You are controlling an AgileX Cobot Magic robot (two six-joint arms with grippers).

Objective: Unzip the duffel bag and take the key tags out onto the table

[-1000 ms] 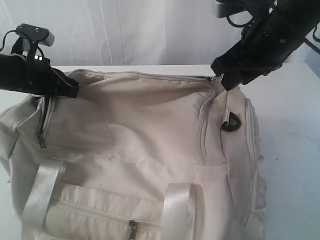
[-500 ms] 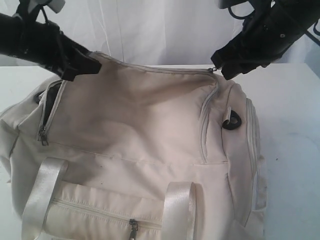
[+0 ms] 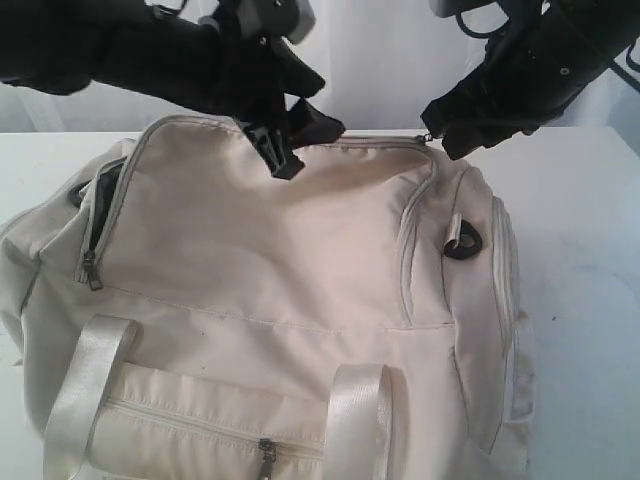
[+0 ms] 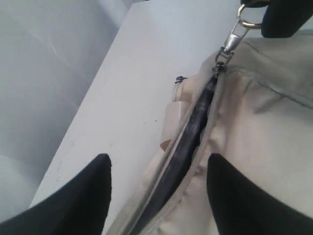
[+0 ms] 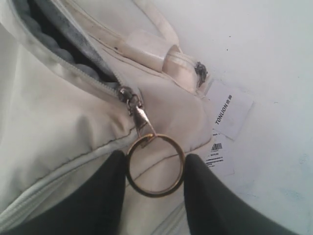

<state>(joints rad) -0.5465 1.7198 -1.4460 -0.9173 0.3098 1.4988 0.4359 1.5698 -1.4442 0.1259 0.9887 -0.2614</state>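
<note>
Cream duffel bag (image 3: 260, 270) lies on white table (image 3: 580, 330), top zipper (image 4: 208, 132) parted, dark lining (image 4: 188, 142) showing. Key tags not visible; I judge them inside. Right gripper (image 5: 154, 156) clamps brass pull ring (image 5: 155, 194), tab taut. Left gripper (image 4: 159, 161) hangs over slit, jaws wide, empty. My plan: hold ring up so mouth gapes, line left fingers along slit, descend slowly, clear of zipper edge, then feel for tags.

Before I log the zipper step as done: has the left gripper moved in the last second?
Yes. The left gripper went right along the bag's top, closer to the fixed D-ring.
</note>
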